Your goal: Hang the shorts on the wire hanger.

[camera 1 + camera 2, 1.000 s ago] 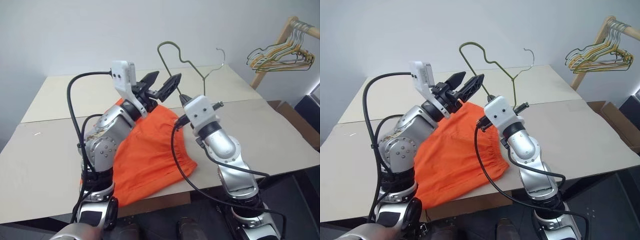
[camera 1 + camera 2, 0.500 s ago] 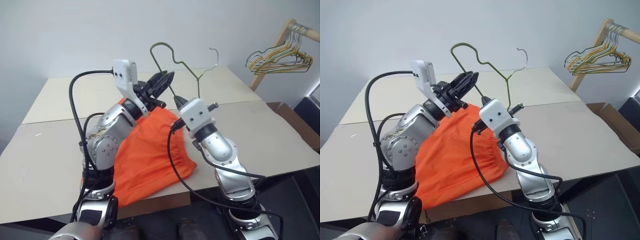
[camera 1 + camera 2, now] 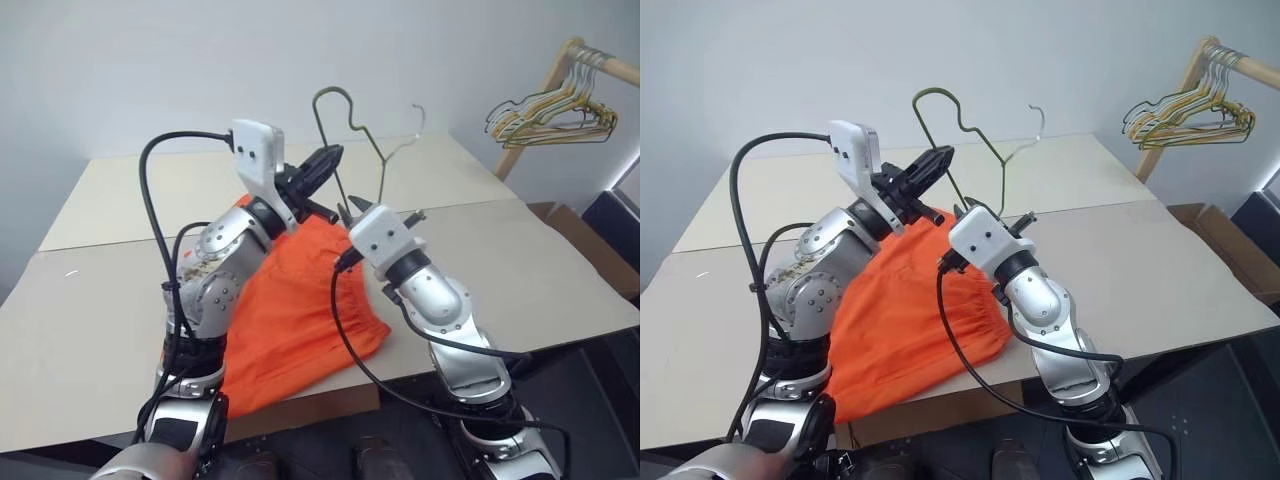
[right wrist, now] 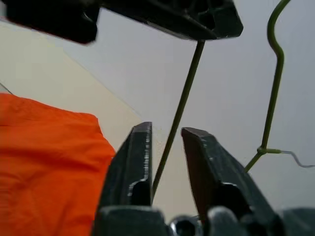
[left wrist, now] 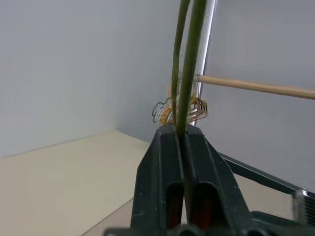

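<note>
One wire hanger (image 3: 352,130), lower bar mostly in view: left gripper (image 3: 322,163) clamps it; right gripper (image 4: 165,147) parted around the wire. One shorts (image 3: 290,300), partly hidden.

Both arms were raised with wrists close together. The left gripper (image 5: 180,135) was clamped tight. The right gripper (image 4: 166,135) stood just below it, fingers parted.

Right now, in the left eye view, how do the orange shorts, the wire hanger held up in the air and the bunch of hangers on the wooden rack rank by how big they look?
1. The shorts, clearly largest.
2. The wire hanger.
3. The bunch of hangers, smallest-looking, but it hangs farther from the camera, so ranks two and three are unsure.
</note>
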`<move>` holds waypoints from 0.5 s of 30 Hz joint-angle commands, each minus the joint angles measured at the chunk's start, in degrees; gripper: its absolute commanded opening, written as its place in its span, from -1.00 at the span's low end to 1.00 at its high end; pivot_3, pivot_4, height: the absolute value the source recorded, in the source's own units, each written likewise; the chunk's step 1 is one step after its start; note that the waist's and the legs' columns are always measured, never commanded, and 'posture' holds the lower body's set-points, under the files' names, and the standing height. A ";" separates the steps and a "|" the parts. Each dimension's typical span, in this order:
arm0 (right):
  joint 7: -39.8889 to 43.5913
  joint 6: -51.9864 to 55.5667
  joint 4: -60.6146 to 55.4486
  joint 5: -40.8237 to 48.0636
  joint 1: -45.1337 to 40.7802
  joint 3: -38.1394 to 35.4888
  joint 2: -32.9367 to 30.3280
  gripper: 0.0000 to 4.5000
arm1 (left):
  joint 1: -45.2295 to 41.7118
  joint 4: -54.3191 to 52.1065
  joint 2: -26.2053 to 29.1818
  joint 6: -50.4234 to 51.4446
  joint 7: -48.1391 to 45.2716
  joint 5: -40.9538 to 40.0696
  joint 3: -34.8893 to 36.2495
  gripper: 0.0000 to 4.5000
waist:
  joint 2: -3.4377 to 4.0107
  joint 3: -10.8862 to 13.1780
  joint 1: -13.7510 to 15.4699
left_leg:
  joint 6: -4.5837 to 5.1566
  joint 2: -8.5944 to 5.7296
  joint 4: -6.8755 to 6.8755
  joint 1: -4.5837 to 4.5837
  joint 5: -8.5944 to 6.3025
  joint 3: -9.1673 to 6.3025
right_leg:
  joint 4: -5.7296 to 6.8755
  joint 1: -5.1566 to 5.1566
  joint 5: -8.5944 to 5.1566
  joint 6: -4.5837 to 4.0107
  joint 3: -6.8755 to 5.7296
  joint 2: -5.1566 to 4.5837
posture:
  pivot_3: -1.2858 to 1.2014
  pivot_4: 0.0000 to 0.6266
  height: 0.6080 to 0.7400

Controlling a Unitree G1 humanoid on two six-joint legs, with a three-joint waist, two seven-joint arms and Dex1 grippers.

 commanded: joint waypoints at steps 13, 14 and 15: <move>37.93 32.01 8.61 55.18 -7.09 -28.88 -21.53 0.98 | -1.38 8.02 19.30 1.32 -37.09 -21.89 15.51 -1.00 | 0.00 0.00 -0.06 | 0.16 0.05 0.03 0.10 -0.09 0.05 | -0.11 0.17 -0.02 0.03 -0.03 0.00 | -0.03 -1.00 1.00; 41.41 32.71 11.29 55.78 -7.93 -27.02 -24.21 0.98 | -1.52 8.79 19.63 1.98 -38.62 -24.11 16.77 -1.00 | 0.00 0.00 -0.07 | 0.16 0.05 0.03 0.13 -0.09 0.09 | -0.09 0.17 -0.03 0.03 -0.01 0.01 | -0.04 -1.00 1.00; 44.15 32.75 13.19 56.12 -8.51 -25.47 -26.12 0.98 | -1.60 9.15 19.72 2.11 -39.20 -25.28 17.52 -1.00 | 0.00 0.00 -0.08 | 0.16 0.06 0.02 0.14 -0.09 0.12 | -0.09 0.17 -0.03 0.03 -0.01 0.01 | -0.03 -1.00 1.00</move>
